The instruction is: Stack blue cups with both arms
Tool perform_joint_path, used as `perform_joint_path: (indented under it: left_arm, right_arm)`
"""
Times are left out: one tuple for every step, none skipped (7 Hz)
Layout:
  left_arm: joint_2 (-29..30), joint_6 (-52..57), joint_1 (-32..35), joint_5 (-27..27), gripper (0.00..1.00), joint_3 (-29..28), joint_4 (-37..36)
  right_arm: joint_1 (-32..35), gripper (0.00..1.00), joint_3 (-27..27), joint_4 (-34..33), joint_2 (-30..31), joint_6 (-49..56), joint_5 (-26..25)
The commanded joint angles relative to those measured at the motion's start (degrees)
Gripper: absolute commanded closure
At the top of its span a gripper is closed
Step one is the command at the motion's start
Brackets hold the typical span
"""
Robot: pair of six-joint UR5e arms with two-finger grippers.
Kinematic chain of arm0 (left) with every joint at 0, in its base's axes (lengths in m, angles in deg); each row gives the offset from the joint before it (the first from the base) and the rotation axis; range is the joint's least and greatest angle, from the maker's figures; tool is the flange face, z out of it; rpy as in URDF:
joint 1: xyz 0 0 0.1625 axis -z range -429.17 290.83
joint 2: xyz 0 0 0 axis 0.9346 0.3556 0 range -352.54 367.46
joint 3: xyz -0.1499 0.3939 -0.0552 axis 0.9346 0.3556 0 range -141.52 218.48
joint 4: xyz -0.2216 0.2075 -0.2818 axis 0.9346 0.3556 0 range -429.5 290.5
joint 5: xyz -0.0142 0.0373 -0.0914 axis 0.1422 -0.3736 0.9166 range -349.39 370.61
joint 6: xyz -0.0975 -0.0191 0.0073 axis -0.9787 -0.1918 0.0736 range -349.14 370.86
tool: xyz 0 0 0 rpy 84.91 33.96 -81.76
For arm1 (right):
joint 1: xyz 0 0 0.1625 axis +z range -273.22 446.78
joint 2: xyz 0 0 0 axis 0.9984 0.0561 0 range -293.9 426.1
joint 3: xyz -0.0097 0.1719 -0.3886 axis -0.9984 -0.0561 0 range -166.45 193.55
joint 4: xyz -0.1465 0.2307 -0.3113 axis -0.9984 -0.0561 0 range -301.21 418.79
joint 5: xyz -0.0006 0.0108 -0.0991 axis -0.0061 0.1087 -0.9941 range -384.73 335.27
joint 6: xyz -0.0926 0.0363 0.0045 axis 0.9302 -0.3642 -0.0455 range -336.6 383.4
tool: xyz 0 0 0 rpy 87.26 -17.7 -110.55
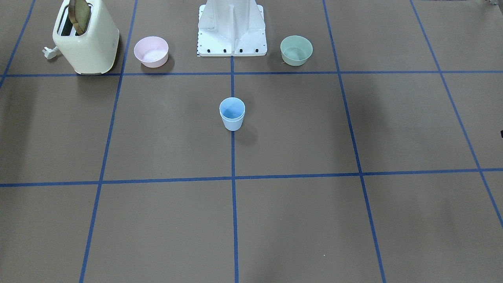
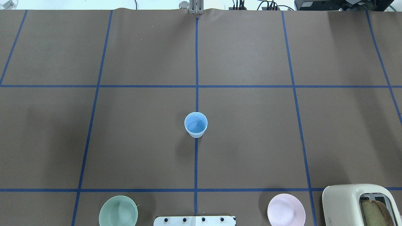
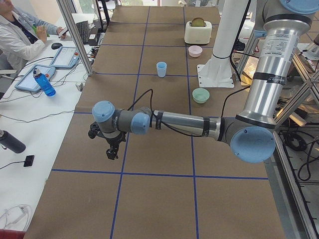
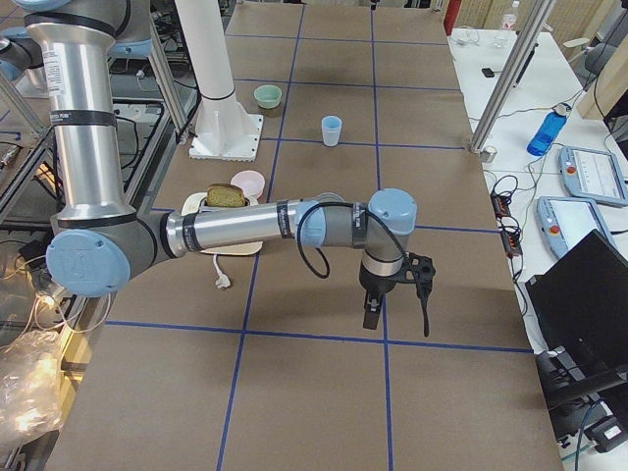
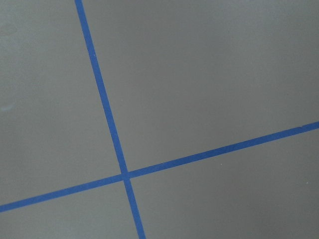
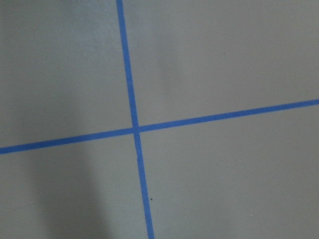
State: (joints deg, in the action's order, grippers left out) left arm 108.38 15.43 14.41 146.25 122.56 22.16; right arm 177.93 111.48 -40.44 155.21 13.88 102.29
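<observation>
Blue cups (image 1: 232,114): I see one cup shape only, with a second rim line just inside the top, so I read it as one nested in the other. The stack stands upright mid-counter (image 2: 251,141) on the centre tape line (image 2: 196,78), in front of the base column (image 1: 232,27) and well apart from everything else.

Left end effector (image 3: 113,153) hangs high over the counter's left end. Right end effector (image 4: 392,312) does the same at the right end. Both show only in the side views, and the wrist cams show just tape crosses, but both are spread wide open. Neither appears to carry anything.

Risks, as I judge them:
- Inner cup may not be fully seated. I can't tell whether the exposed rim band is even all round. If it's cocked, a bump to the counter could tip it.
- The stack is light plastic with a narrow base. If you bring either arm back through the centre, keep it high, because a forearm or cable loop brushing the rim would knock it over.
- Right arm (image 4: 235,228) lies across the toaster (image 1: 87,39) and pink bowl (image 1: 151,51) in the right side view. I can't tell its clearance above them, so a low retract could clip the bread slice or the bowl.
- Left arm (image 3: 184,123) runs close by the green bowl (image 1: 296,50), with the same concern.
- Both end effectors are well above the counter. Stay high as you swing, or a finger may drag on the paper.
</observation>
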Motion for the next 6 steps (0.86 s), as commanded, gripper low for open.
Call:
perform_joint_path:
  left_arm:
    - [-2.74, 0.17, 0.18, 0.07, 0.02, 0.11, 0.53]
    - [-2.83, 0.17, 0.18, 0.07, 0.02, 0.11, 0.62]
    - [-2.84, 0.17, 0.18, 0.07, 0.02, 0.11, 0.71]
    - [-2.92, 0.17, 0.18, -0.02, 0.02, 0.11, 0.71]
    - [-2.92, 0.17, 0.18, 0.07, 0.02, 0.11, 0.71]
    - [-3.01, 0.17, 0.18, 0.07, 0.02, 0.11, 0.80]
  right_arm:
    - [0.53, 0.00, 1.39, -0.08, 1.94, 0.20, 0.43]
    - [0.53, 0.00, 1.57, -0.17, 1.94, 0.20, 0.60]
    - [0.53, 0.00, 1.83, -0.26, 1.94, 0.20, 0.69]
    - [0.53, 0.00, 2.18, -0.43, 2.03, 0.20, 0.60]
    - [0.53, 0.00, 2.62, -0.52, 2.12, 0.11, 0.95]
    - [0.44, 0.00, 2.71, -0.52, 2.20, 0.11, 1.39]
